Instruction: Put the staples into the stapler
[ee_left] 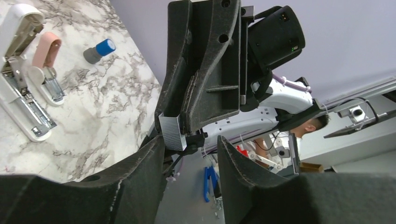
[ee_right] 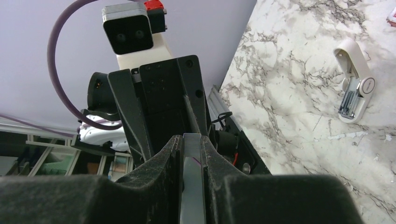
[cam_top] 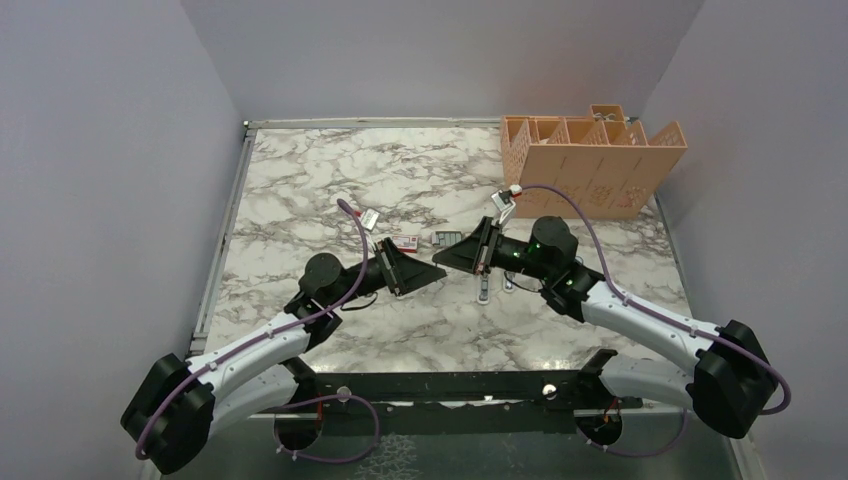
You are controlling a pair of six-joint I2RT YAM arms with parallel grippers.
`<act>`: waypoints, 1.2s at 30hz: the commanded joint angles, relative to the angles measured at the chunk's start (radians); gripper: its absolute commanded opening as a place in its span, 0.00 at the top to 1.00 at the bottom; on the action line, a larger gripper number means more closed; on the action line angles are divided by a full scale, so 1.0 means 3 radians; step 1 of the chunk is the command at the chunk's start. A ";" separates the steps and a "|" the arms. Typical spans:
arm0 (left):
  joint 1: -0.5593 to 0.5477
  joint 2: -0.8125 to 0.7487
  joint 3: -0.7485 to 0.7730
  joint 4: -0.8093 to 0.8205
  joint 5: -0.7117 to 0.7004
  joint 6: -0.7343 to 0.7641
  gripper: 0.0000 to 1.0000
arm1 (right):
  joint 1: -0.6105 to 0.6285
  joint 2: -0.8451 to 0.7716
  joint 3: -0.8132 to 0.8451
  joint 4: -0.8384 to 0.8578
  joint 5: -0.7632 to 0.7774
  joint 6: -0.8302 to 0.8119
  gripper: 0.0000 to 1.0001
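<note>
Left arm (cam_top: 250, 352) reaches from the near-left corner to the table middle. Right arm (cam_top: 640, 322) reaches from the near-right corner, and both are raised with forearms angled inward. The grippers face each other tip to tip over mid-table. Left gripper (ee_left: 189, 161) is parted, fingers (ee_left: 140, 177) wide. Right gripper (ee_right: 191, 144) is clamped on staples (ee_right: 192, 186), its tip just at the left gripper's mouth.

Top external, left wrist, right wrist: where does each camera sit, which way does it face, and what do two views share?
Top external: above and behind the bases, looking down on the table; both arms show.
Left wrist: on the left arm, facing the right gripper; own fingers at bottom.
Right wrist: on the right arm, facing the left gripper; own fingers clamp the staples.
Both wrist views share the staples.
</note>
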 commanded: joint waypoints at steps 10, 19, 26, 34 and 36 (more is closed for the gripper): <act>-0.0023 -0.0036 -0.0136 0.0391 -0.0156 -0.0238 0.57 | 0.0024 -0.0103 0.0002 0.0235 -0.0165 0.0085 0.77; -0.0027 -0.0043 -0.0182 0.0475 -0.0219 -0.0312 0.63 | 0.0024 -0.0100 -0.0029 0.0266 -0.0189 0.0111 0.77; -0.0022 -0.0076 -0.0182 0.0515 -0.0227 -0.0329 0.64 | 0.0024 -0.0073 -0.0051 0.0298 -0.0215 0.0105 0.77; -0.0022 -0.0090 -0.0182 0.0541 -0.0234 -0.0327 0.67 | 0.0024 -0.0066 -0.0078 0.0292 -0.0237 0.0083 0.77; -0.0022 -0.0086 -0.0182 0.0542 -0.0220 -0.0302 0.70 | 0.0024 -0.0067 -0.0087 0.0300 -0.0242 0.0077 0.77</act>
